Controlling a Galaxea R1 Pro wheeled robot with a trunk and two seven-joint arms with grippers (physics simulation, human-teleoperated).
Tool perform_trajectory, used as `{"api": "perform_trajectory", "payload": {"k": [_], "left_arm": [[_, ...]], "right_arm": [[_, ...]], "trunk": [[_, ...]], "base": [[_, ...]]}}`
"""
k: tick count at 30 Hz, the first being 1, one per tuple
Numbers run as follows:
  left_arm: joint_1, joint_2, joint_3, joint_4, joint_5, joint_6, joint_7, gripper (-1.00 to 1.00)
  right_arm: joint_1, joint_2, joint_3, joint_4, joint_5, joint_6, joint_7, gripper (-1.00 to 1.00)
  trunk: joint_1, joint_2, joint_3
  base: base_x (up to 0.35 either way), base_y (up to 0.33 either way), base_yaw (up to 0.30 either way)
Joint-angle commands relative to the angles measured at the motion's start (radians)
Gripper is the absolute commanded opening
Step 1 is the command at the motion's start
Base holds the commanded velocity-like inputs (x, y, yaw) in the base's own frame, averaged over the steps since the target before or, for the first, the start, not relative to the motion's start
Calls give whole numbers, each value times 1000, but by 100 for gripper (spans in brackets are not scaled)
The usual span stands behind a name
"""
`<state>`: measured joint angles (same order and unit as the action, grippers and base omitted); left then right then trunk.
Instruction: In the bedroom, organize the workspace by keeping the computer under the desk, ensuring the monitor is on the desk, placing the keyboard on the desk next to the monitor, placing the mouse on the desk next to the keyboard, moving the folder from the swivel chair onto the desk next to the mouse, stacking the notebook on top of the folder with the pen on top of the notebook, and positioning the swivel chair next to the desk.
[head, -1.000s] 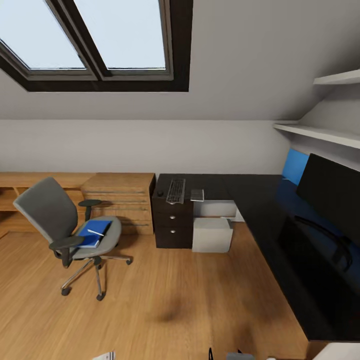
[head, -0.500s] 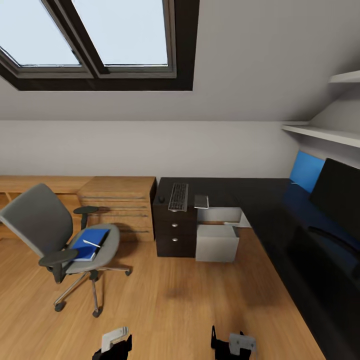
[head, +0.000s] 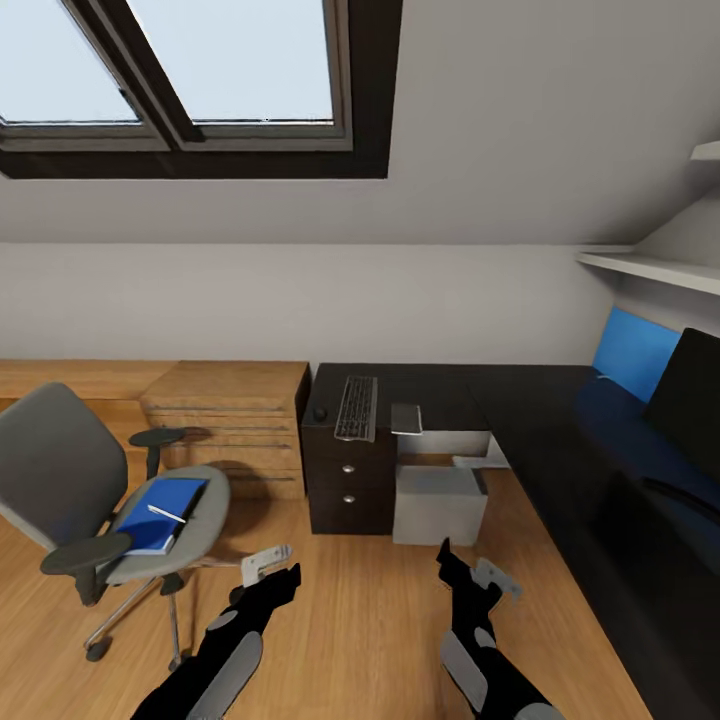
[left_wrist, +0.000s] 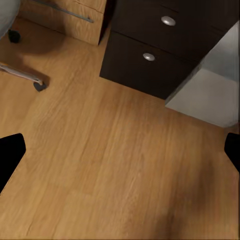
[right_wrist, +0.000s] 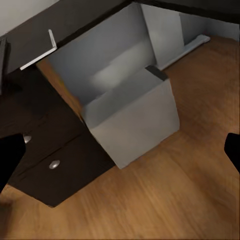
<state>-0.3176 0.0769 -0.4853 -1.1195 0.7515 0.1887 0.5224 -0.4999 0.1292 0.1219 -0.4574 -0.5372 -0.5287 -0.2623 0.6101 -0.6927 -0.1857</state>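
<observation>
The grey swivel chair stands on the oak floor at left, apart from the desk. On its seat lies the blue folder with the white pen on top. The black desk carries the keyboard, the dark mouse beside it and a thin grey notebook overhanging the front edge. The monitor shows at the right edge. Under the desk sits the pale grey computer. My left gripper and right gripper hang open over the floor, holding nothing.
An oak dresser stands left of the desk's dark drawers with round silver knobs. A blue wall panel and white shelves sit above the desk's right wing. Bare plank floor lies between chair and desk.
The head view has shifted, so chair and desk sit differently in frame. Both arms have risen from the bottom edge into full view, grippers forward.
</observation>
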Motion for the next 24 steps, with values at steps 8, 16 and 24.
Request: {"api": "perform_trajectory", "payload": {"k": [8, 16, 24], "left_arm": [[0, 65, -10, -58, 58, 26, 98, 100], [53, 88, -11, -127, 53, 26, 101, 100], [58, 97, -12, -143, 54, 33, 102, 100]], "right_arm": [[-37, -39, -17, -2, -298, 131, 180, 100], [-36, -35, -17, -6, -316, 185, 296, 100], [-34, -24, -10, -6, -316, 190, 303, 100]], "trunk": [[1, -1, -2], [1, -1, -2], [1, -1, -2]], "base": [[326, 78, 0], [325, 137, 0], [313, 193, 0]]}}
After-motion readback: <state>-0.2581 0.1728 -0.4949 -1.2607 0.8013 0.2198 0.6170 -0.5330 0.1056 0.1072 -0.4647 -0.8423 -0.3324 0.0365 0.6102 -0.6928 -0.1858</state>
